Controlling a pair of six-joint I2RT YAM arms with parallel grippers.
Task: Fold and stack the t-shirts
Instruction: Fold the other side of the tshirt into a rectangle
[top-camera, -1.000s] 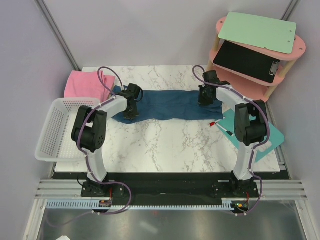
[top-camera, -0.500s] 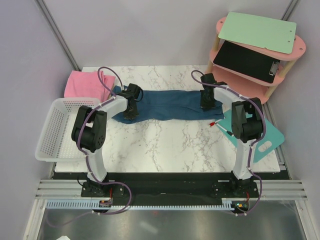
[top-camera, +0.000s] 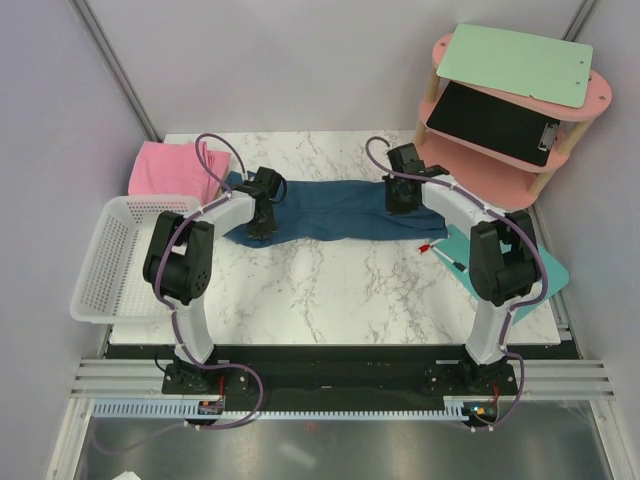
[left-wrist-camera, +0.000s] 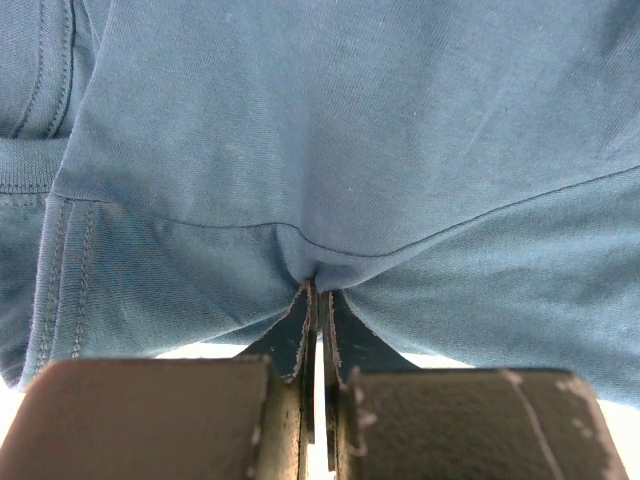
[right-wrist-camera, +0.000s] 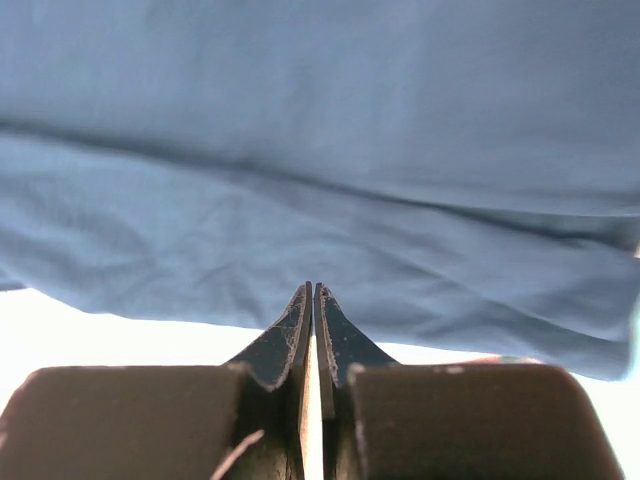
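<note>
Dark teal-blue t-shirt stretched in a band from 9 to 3 o'clock across the far half of the table; pink t-shirt at the 10 o'clock corner. Left hand clenched on a tuck of teal cloth. Right hand, fingers pressed together at the near hem (hold on cloth not discernible), has shifted toward 9 o'clock in the last second, with the cloth still spread out. Bare marble lies toward 6 o'clock; basket bounds 9 o'clock, turquoise mat 4 o'clock
</note>
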